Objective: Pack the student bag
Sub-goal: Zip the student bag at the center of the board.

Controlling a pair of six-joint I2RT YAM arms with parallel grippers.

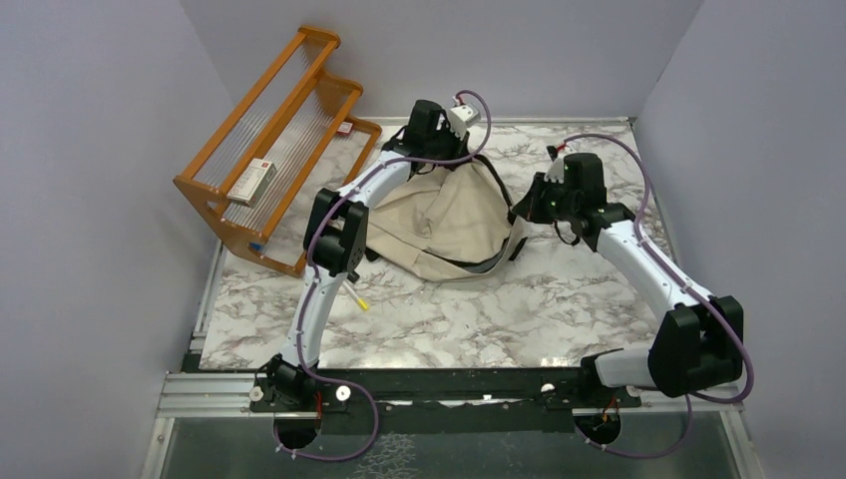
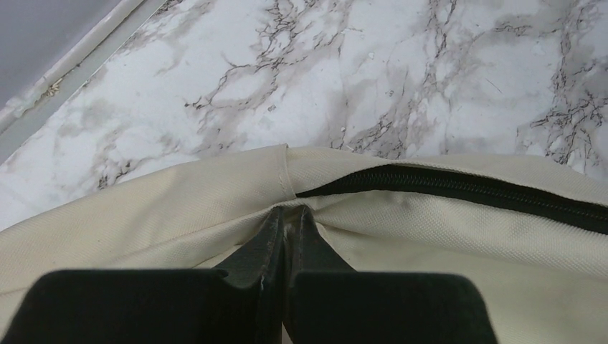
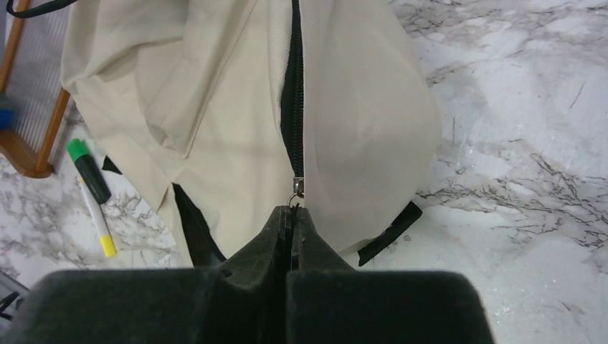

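The beige canvas student bag lies on the marble table between my two arms. My left gripper is shut on a pinch of the bag's cloth beside the end of the black zipper line. My right gripper is shut on the zipper pull; the metal slider sits just beyond my fingertips. The black zipper runs away from it up the bag. Black straps stick out under the bag.
An orange wooden rack holding a small box stands at the back left. A green-capped highlighter and a yellow-tipped pen lie on the marble left of the bag; the pen also shows from above.
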